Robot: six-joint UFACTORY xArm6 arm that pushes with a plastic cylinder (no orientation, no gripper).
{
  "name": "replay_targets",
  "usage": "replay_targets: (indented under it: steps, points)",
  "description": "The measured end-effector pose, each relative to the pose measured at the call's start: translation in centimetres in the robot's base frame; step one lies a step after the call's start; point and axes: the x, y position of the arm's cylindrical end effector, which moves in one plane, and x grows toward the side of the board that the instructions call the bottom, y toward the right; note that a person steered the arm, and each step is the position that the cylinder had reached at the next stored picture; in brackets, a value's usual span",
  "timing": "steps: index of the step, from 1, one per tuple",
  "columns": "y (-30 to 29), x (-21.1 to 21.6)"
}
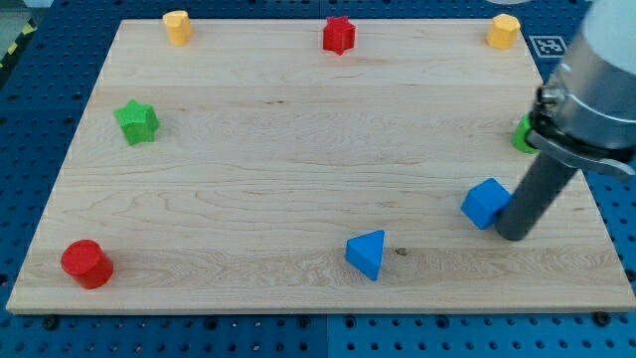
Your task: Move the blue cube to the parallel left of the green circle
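The blue cube (485, 203) lies on the wooden board at the view's right, below the middle. The green circle (523, 134) sits at the right edge, above the cube, and is mostly hidden behind the arm. My tip (515, 236) rests on the board just to the right of the blue cube, touching or almost touching its right side.
A blue triangle (367, 255) lies at the bottom centre. A red cylinder (86, 264) is at the bottom left, a green star (137, 121) at the left. A yellow block (177, 27), a red star (339, 35) and another yellow block (503, 31) line the top edge.
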Motion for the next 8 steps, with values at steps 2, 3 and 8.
replay_targets:
  steps: [2,3,8]
  points:
    - [-4.1,-5.9]
    - [-7.4,-8.1]
    - [3.4,-9.3]
